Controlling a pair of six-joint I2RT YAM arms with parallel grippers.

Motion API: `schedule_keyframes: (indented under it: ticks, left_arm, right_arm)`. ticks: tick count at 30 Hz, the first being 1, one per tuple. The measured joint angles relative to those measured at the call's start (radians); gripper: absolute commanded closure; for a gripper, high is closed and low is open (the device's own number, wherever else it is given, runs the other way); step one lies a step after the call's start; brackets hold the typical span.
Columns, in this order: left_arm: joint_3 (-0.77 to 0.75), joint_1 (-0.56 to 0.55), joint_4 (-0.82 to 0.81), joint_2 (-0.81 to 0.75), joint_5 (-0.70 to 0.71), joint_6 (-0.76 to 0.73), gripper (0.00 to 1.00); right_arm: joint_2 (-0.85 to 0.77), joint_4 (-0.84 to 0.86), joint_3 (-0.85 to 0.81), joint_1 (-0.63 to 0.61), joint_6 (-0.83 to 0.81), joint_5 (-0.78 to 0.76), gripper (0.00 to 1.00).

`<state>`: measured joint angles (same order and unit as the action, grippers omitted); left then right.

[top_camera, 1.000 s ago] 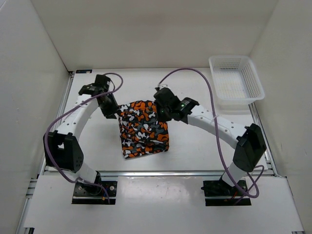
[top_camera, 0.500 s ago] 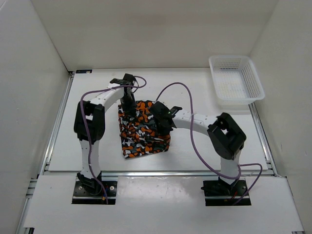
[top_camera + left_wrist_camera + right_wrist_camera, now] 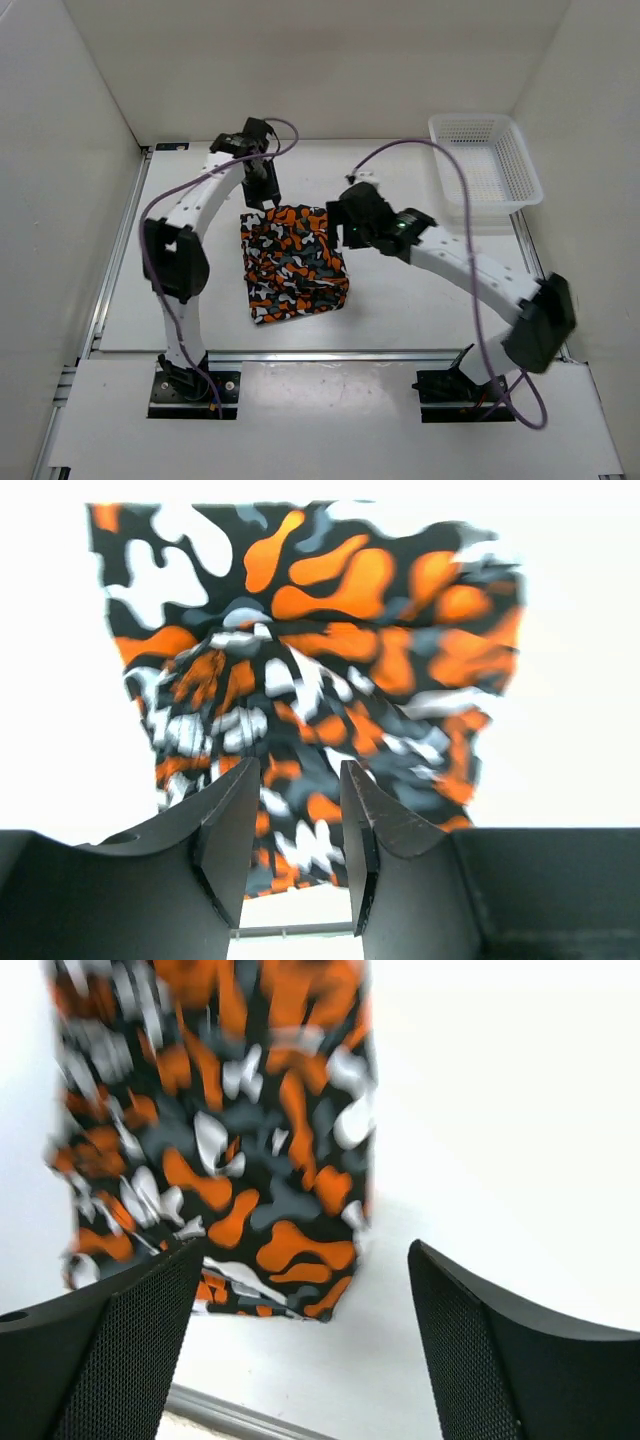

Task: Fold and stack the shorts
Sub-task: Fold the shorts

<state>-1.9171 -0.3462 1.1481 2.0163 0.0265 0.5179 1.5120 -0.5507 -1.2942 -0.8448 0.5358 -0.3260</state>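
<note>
White table [image 3: 400, 310]. Folded shorts [image 3: 293, 262] flat, just beside left gripper [image 3: 268, 195] and right gripper [image 3: 345, 224]. Basket [image 3: 484, 170] well beyond the right gripper.

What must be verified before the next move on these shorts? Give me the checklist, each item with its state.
1. Shorts folded into one compact bundle: ok.
2. Left gripper open, nothing between its fingers: ok.
3. Right gripper open wide, empty: ok.
4. Left gripper clear of the cloth's far edge: cannot tell.
5. Layers lined up at the near edge: cannot tell.
6. Basket apart from the shorts, at the far right: ok.
</note>
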Motion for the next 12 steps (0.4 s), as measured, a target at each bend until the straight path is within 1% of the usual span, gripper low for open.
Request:
schedule_keyframes:
  ticks: [1, 3, 6, 9, 12]
  left_arm:
    - [-0.002, 0.000, 0.001, -0.058, 0.007, 0.000, 0.51]
    - [0.013, 0.000, -0.012, -0.186, 0.018, 0.002, 0.51]
    - [0.105, 0.001, -0.059, -0.444, 0.037, 0.011, 0.51]
    - [0.209, 0.001, -0.095, -0.686, 0.068, 0.030, 0.51]
    - [0.305, 0.001, -0.117, -0.852, 0.093, 0.049, 0.50]
  right_arm:
    - [-0.056, -0.008, 0.000, 0.006, 0.003, -0.035, 0.07]
    - [-0.164, -0.025, 0.010, 0.027, 0.006, -0.104, 0.03]
    - [-0.298, -0.076, 0.056, 0.073, 0.012, -0.217, 0.01]
    - [-0.370, -0.151, 0.119, 0.106, 0.021, -0.301, 0.00]
    - [-0.416, -0.223, 0.180, 0.114, 0.039, -0.359, 0.01]
